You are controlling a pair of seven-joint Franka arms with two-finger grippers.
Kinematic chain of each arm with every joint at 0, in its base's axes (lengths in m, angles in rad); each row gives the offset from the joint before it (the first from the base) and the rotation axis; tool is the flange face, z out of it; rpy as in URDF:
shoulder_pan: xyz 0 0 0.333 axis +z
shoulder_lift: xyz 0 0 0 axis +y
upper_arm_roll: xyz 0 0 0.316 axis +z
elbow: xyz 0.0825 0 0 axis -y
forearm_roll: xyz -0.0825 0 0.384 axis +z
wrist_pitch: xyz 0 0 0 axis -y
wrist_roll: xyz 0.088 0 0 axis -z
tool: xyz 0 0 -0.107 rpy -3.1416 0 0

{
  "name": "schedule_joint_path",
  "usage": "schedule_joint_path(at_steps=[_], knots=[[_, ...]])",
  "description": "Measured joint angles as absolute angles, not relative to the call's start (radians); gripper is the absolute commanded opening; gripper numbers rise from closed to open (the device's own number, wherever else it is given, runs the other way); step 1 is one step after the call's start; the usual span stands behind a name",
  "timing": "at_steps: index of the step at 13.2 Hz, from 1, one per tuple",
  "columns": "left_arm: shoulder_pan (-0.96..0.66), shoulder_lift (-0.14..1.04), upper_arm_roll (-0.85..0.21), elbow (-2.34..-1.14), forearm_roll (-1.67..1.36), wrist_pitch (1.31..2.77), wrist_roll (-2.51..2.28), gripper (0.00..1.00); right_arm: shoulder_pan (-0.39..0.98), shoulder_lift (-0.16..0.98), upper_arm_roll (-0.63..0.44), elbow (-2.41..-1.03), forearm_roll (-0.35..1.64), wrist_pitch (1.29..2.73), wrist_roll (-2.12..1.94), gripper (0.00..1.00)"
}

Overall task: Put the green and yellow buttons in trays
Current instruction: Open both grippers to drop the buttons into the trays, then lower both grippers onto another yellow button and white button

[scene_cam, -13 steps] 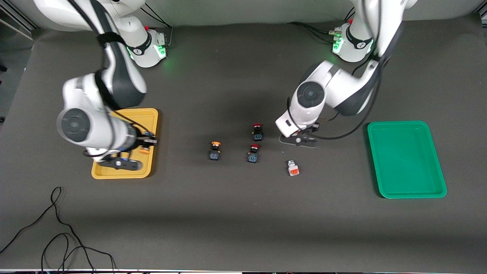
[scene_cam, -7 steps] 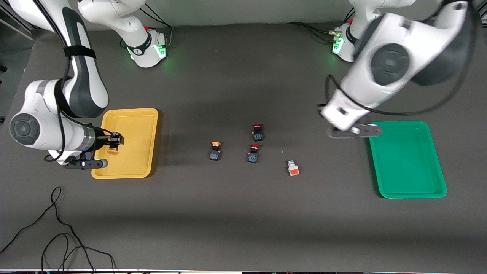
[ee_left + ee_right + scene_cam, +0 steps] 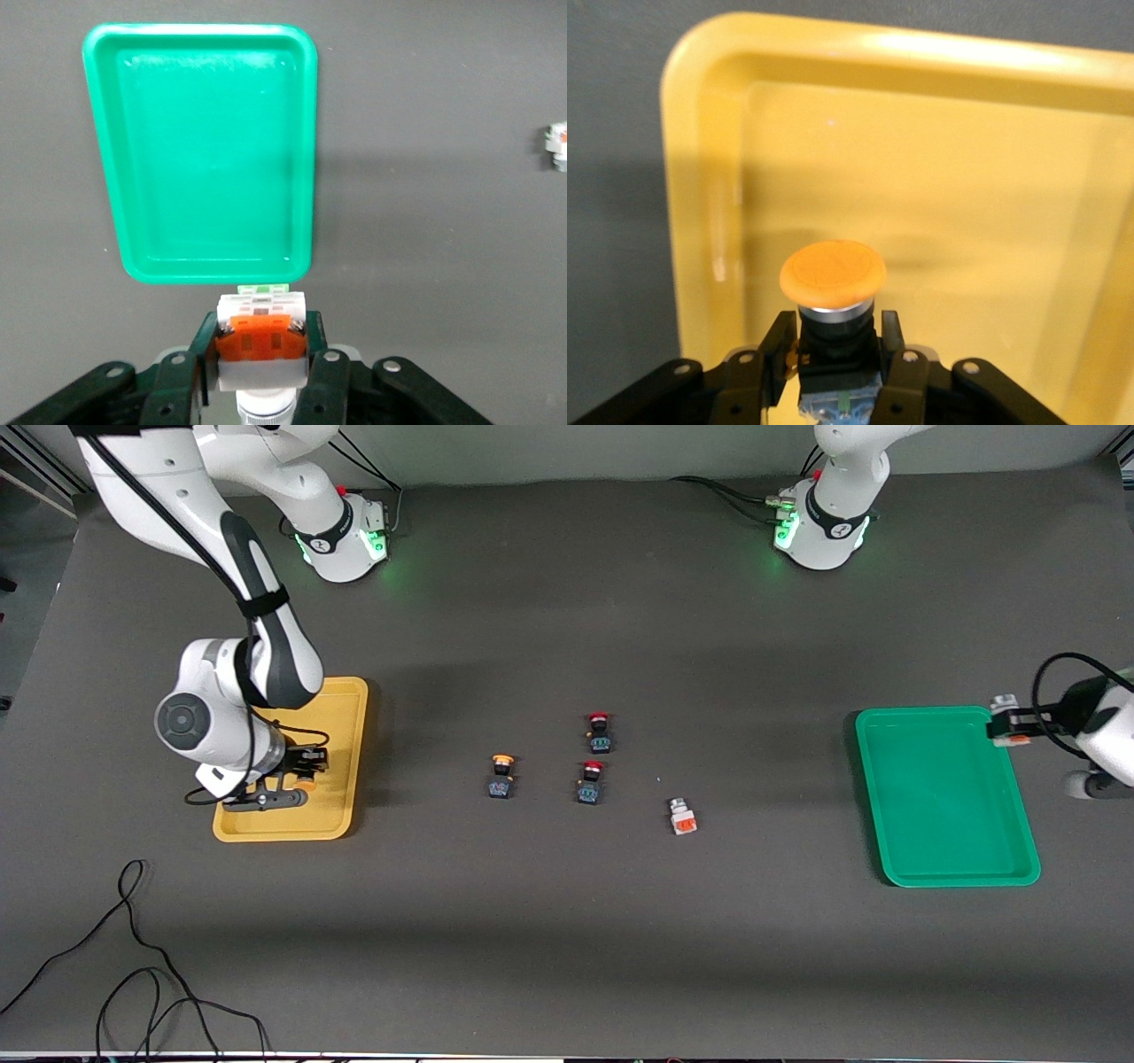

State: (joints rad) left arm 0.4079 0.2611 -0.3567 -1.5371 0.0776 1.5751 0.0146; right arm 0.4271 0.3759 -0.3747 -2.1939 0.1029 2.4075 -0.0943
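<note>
Nothing dropped yet: our right gripper (image 3: 833, 354) clamps yellow-cap btn (image 3: 833, 270) over yellow tray (image 3: 350, 762); left gripper (image 3: 263, 350) clamps white-grey btn (image 3: 261, 332) by green tray (image 3: 204, 159) edge; 2 more btns (image 3: 500, 776) (image 3: 681, 816) on table.

Left arm (image 3: 1103, 731) cropped at frame edge

Two small black-bodied push-buttons with round red caps stand near the middle of the dark grey matte table (image 3: 549, 921). One red-capped button (image 3: 600, 732) sits farther from the front camera; the other red-capped button (image 3: 591, 781) stands just beside it, nearer to that camera, the two close but apart. A thin black cable (image 3: 133, 965) lies in loose loops on the table near the front camera, toward the right arm's end, and runs off the table's edge.
</note>
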Motion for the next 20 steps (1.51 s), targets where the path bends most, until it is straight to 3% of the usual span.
schedule_joint_path(at_steps=[3, 4, 5, 6, 10, 12, 13, 17, 20], knots=[[0.408, 0.358, -0.359, -1.618, 0.13, 1.776, 0.014, 0.0, 0.427, 0.414, -0.373, -2.205, 0.103, 2.442, -0.101, 0.0], [0.408, 0.4, -0.355, -1.657, 0.144, 1.858, 0.013, 0.0, 0.427, 0.416, -0.372, -2.205, 0.103, 2.442, -0.101, 0.17], [0.408, 0.438, -0.35, -1.689, 0.155, 1.93, 0.012, 0.0, 0.427, 0.416, -0.371, -2.204, 0.103, 2.442, -0.102, 0.75], [0.408, 0.472, -0.346, -1.718, 0.173, 1.991, 0.007, 0.0, 0.428, 0.415, -0.371, -2.204, 0.103, 2.442, -0.102, 0.96], [0.408, 0.59, -0.317, -1.754, 0.193, 2.096, -0.018, 0.01, 0.428, 0.403, -0.37, -2.193, 0.153, 2.403, -0.103, 1.0], [0.4, 0.613, -0.316, -1.754, 0.21, 2.096, -0.053, 0.4, 0.429, 0.374, -0.37, -2.165, 0.166, 2.326, -0.103, 1.0], [0.392, 0.619, -0.316, -1.754, 0.235, 2.097, -0.089, 0.96, 0.43, 0.351, -0.37, -2.141, 0.171, 2.265, -0.103, 1.0], [0.375, 0.63, -0.314, -1.751, 0.259, 2.101, -0.156, 1.0, 0.43, 0.241, -0.37, -2.012, 0.178, 2.007, -0.029, 1.0], [0.378, 0.599, -0.311, -1.696, 0.259, 2.045, -0.156, 1.0, 0.467, 0.227, -0.368, -1.873, 0.245, 1.867, 0.072, 1.0]])
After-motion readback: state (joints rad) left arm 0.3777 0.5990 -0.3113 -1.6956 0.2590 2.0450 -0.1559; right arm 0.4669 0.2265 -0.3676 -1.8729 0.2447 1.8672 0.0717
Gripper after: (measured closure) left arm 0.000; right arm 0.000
